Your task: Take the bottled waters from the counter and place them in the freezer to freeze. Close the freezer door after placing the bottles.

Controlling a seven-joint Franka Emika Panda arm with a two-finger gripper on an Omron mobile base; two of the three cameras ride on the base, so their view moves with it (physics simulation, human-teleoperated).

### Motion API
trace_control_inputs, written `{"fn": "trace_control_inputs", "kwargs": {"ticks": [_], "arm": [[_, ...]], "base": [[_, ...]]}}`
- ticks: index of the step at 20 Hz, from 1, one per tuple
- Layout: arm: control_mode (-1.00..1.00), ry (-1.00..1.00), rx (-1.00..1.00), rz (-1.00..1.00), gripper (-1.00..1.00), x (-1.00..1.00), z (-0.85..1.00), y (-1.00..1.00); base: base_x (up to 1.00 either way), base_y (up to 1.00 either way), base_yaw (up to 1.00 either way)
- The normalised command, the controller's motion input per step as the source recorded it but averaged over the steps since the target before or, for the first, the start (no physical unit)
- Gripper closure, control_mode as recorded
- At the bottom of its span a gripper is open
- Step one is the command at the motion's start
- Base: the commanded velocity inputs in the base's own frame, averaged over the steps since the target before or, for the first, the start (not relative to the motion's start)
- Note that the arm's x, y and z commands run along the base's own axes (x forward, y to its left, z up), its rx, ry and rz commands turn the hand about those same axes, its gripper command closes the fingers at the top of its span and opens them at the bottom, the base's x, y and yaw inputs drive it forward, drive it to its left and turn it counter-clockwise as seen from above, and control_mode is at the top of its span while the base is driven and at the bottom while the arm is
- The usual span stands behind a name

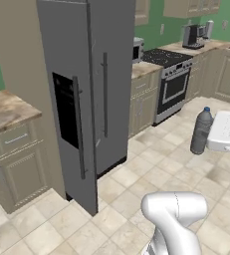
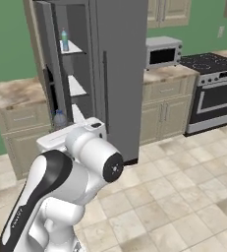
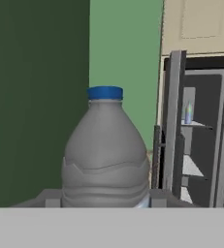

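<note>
One clear light-blue bottle stands shelved in the open grey freezer — the gripper grasps the dark grey-blue bottle; door unclosed.

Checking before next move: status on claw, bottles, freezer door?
Claw shut on grey bottle. Clear bottle on freezer shelf. Freezer door open; path looks clear.

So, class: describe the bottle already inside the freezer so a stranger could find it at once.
Start at the tall grey fridge and its open left compartment, the freezer. On its top white shelf stands a small clear light-blue bottle. The other bottle, dark grey with a blue cap, is in the end effector.
</note>
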Motion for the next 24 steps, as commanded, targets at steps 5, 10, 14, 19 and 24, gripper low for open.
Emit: {"fn": "trace_control_inputs", "kwargs": {"ticks": [5,10,14,19,24], "arm": [[1.0,0.0,0.0,0.0,1.0,0.0,0.0,0.0],[1.0,0.0,0.0,0.0,1.0,0.0,0.0,0.0],[1.0,0.0,0.0,0.0,1.0,0.0,0.0,0.0],[1.0,0.0,0.0,0.0,1.0,0.0,0.0,0.0],[1.0,0.0,0.0,0.0,1.0,0.0,0.0,0.0]], "base": [[0.44,-0.65,0.04],[0.56,-0.3,0.16],[0.72,-0.01,0.22],[0.69,-0.03,0.22],[0.49,-0.3,0.11]]}}
